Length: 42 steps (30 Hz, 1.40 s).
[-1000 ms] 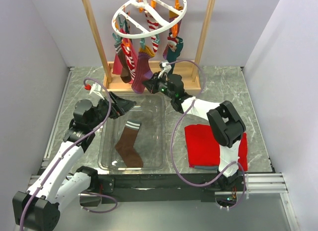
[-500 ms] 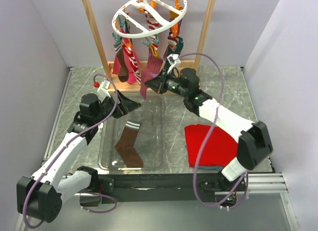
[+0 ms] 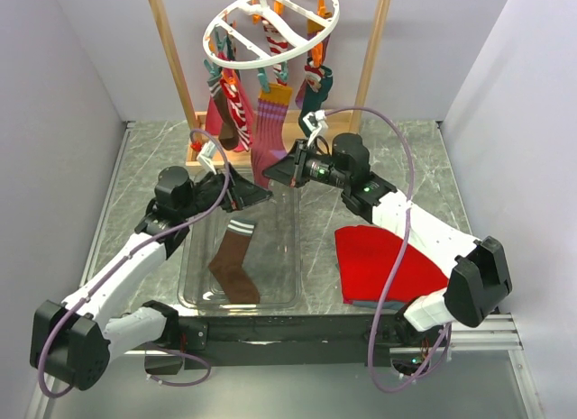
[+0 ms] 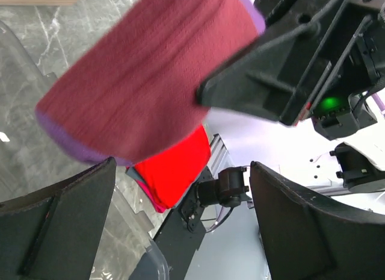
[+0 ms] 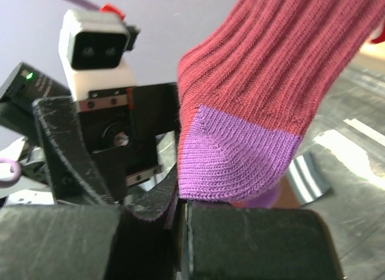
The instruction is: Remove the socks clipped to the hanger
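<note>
Right gripper [image 3: 281, 174] pinched on maroon sock [image 3: 269, 131] heel edge — left gripper [image 3: 261, 195] spread wide just below, near bin [image 3: 298, 239] far edge.

White arms [image 3: 126, 266], black joints [image 3: 171, 189], purple cables [image 3: 361, 110]

A maroon sock [image 3: 269, 135] hangs clipped to the round white hanger [image 3: 270, 18] among other socks [image 3: 230, 104], its heel at the tip of the right gripper [image 3: 281, 173], the left gripper [image 3: 260, 195] just beside it, both over a clear tray [image 3: 284, 239] on the worktop [image 3: 135, 167] in which a brown white-banded sock [image 3: 234, 261] lies.
</note>
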### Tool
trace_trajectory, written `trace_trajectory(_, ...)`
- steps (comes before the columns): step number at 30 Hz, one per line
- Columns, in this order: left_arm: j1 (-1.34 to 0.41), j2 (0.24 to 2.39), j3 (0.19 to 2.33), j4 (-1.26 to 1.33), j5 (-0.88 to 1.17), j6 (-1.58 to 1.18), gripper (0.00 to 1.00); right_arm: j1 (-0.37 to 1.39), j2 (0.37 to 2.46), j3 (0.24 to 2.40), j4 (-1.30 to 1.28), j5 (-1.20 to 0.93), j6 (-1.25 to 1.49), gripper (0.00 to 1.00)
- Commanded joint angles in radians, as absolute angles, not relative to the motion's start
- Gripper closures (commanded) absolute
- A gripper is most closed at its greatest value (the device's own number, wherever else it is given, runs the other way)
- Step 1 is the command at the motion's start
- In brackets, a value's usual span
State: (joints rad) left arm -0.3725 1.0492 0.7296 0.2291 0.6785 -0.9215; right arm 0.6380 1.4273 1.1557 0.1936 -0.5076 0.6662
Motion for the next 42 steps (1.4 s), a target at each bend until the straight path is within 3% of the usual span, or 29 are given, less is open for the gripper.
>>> trace_trajectory(1,-0.396,1.084,0.817,0.247,0.648,-0.881,0.04,0.655,1.368,1.144,0.244,-0.564,0.716,1.0)
trace_trajectory(12,-0.426,1.097,0.874,0.141,0.509,-0.801,0.01,0.675,1.321,1.118,0.27,-0.577,0.771,1.0)
trace_trajectory(15,-0.426,1.092,0.867,0.164,0.515,-0.802,0.1,0.689,1.319,1.115,0.287,-0.587,0.787,1.0)
trace_trajectory(18,-0.426,1.083,0.868,0.19,0.529,-0.813,0.3,0.701,1.324,1.126,0.264,-0.577,0.781,1.0)
trace_trajectory(19,-0.426,1.08,0.868,0.192,0.532,-0.815,0.41,0.704,1.325,1.127,0.259,-0.569,0.778,1.0)
trace_trajectory(21,-0.425,1.066,0.867,0.187,0.537,-0.813,0.51,0.71,1.325,1.134,0.239,-0.565,0.769,1.0)
trace_trajectory(24,-0.425,1.051,0.871,0.167,0.555,-0.807,0.78,0.718,1.319,1.144,0.206,-0.54,0.743,1.0)
trace_trajectory(25,-0.425,1.049,0.871,0.16,0.558,-0.807,0.91,0.722,1.318,1.149,0.193,-0.532,0.735,1.0)
trace_trajectory(27,-0.426,1.032,0.867,0.134,0.569,-0.808,0.99,0.726,1.318,1.17,0.138,-0.5,0.701,0.94)
trace_trajectory(32,-0.426,0.965,0.844,0.089,0.578,-0.81,0.99,0.727,1.327,1.27,-0.029,-0.356,0.582,0.64)
trace_trajectory(35,-0.426,0.937,0.841,0.069,0.598,-0.815,0.99,0.729,1.357,1.362,-0.138,-0.25,0.497,0.49)
trace_trajectory(37,-0.426,0.919,0.841,0.055,0.61,-0.821,0.99,0.727,1.391,1.414,-0.202,-0.21,0.445,0.45)
trace_trajectory(41,-0.426,0.885,0.839,0.028,0.612,-0.821,0.99,0.727,1.442,1.556,-0.265,-0.179,0.381,0.21)
trace_trajectory(42,-0.426,0.881,0.838,0.023,0.611,-0.819,0.99,0.727,1.465,1.586,-0.273,-0.178,0.373,0.2)
